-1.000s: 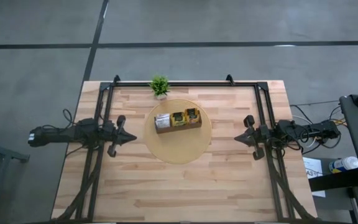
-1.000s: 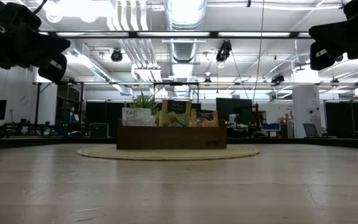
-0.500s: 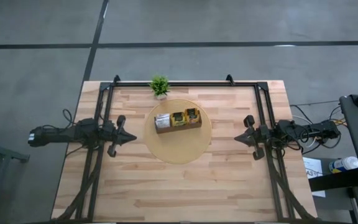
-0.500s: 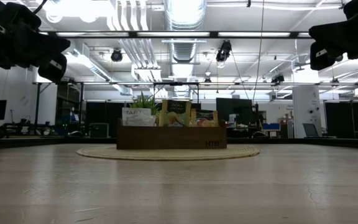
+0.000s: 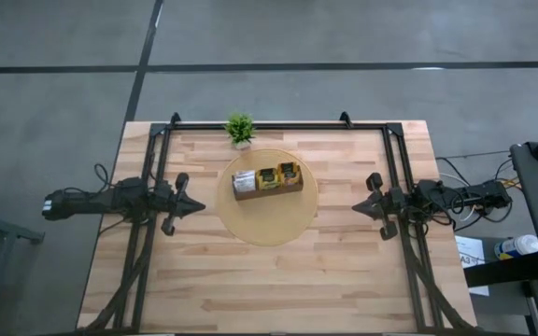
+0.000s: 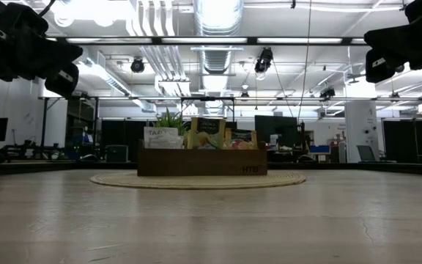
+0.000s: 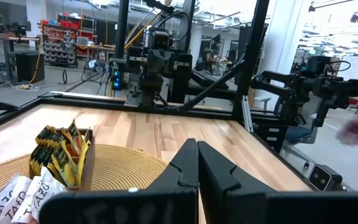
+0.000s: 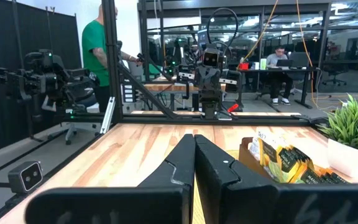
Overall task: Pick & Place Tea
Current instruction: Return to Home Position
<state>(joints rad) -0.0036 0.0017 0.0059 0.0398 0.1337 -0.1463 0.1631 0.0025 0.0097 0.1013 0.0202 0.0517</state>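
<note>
While both arms sit parked and well apart from the load, little seems likely to go wrong. The left gripper (image 5: 197, 206) hangs by the table's (image 5: 278, 280) left edge and the right gripper (image 5: 357, 209) by its right edge. Each has its fingers pressed together and holds nothing.

The tea sachets (image 5: 267, 176) stand upright in the compartments of the wooden organizer (image 5: 269, 194). It rests on the round woven mat (image 5: 267, 226), midway between the side edges and nearer the far edge, close to the potted plant (image 5: 240, 128).

The sachets look loosely packed and rise above the organizer's walls. I judge that a jolt to the table, or an arm swinging low across the mat, could tip some out.

Set against the views from a second ago, nothing differs: arms, organizer and sachets lie exactly as they did.
</note>
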